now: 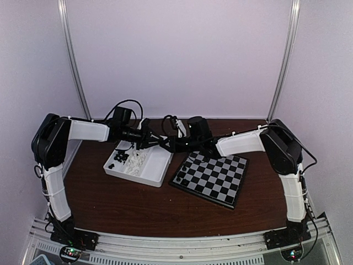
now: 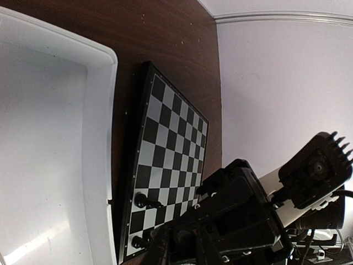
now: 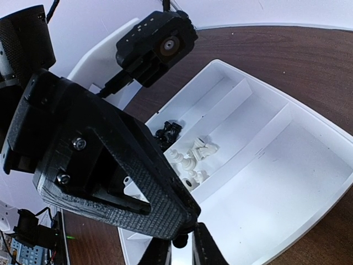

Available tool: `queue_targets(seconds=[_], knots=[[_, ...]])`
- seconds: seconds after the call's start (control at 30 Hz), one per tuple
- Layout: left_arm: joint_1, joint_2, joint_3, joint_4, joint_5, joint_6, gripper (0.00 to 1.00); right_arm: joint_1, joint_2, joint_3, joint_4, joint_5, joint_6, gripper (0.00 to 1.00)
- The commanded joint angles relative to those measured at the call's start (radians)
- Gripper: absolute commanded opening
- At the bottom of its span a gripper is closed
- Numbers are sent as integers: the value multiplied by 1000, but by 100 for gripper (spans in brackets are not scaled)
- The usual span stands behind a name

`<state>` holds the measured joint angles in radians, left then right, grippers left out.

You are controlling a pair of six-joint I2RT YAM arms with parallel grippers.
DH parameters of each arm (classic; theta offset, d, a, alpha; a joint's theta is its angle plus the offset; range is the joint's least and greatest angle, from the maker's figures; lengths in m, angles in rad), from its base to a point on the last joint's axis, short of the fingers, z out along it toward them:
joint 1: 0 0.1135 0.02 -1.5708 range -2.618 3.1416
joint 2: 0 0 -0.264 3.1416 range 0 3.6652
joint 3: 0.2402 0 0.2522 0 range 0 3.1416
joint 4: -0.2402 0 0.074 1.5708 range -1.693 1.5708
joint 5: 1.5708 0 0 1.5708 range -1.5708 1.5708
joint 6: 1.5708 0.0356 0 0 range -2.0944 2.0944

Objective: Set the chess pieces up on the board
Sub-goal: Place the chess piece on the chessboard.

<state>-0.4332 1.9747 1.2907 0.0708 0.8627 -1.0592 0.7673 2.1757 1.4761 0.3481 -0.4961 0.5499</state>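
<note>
The board [image 1: 212, 176] lies right of centre, with two black chess pieces [image 2: 144, 201] standing on its edge squares nearest the tray. Both grippers meet above the tray's large compartment. In the right wrist view a black chess piece [image 3: 180, 241] sits between the fingers of my right gripper [image 3: 181, 251], which are closed in on it. The tip of my left gripper [image 3: 190, 218] comes down onto the same piece; only one finger's side shows, so its state is unclear. In the top view the left gripper [image 1: 160, 144] and right gripper [image 1: 170, 148] almost touch.
A white divided tray [image 1: 157, 176] stands left of the board. Black pieces [image 3: 168, 131] and white pieces [image 3: 196, 154] lie in its narrow compartments; the large compartment [image 3: 287, 182] holds nothing. Pale walls close in the back and sides of the brown table [image 1: 121, 204].
</note>
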Motion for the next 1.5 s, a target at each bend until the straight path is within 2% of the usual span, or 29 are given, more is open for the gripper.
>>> queue_targets(seconds=[0.0, 0.07, 0.13, 0.3, 0.4, 0.6, 0.8, 0.9, 1.0, 1.17, 1.27, 1.37, 1.47], knots=[[-9, -40, -8, 66, 39, -11, 17, 6, 19, 26, 24, -1, 1, 13], [-9, -38, -13, 71, 38, -13, 17, 6, 17, 24, 28, -5, 3, 5], [-9, -39, -14, 72, 38, -12, 18, 6, 13, 21, 27, -4, 4, 1], [-7, -39, -22, 74, 29, 3, 24, 3, -11, 4, 26, -2, 1, 1], [-2, -47, -30, 79, 16, 25, 30, 1, -33, -20, 19, -5, -2, 1], [31, -93, -54, 69, -14, 133, 40, -3, -117, -92, -26, -11, -40, 0], [41, -161, -33, -60, -49, 366, 41, -15, -224, -140, -181, -72, -124, 0], [39, -195, -38, -97, -50, 477, 41, -22, -263, -123, -326, -103, -180, 0], [20, -241, -54, -132, -66, 621, 41, -31, -293, -81, -553, -121, -240, 0], [-70, -326, -73, -225, -214, 931, 40, -54, -350, -78, -706, -237, -273, 0], [-105, -375, -146, -127, -173, 1092, 41, -61, -372, -60, -794, -294, -310, 0], [-111, -401, -221, 26, -140, 1173, 43, -62, -380, -23, -894, -286, -354, 0], [-126, -395, -251, 71, -65, 1318, 44, -67, -378, 6, -955, -299, -370, 0]])
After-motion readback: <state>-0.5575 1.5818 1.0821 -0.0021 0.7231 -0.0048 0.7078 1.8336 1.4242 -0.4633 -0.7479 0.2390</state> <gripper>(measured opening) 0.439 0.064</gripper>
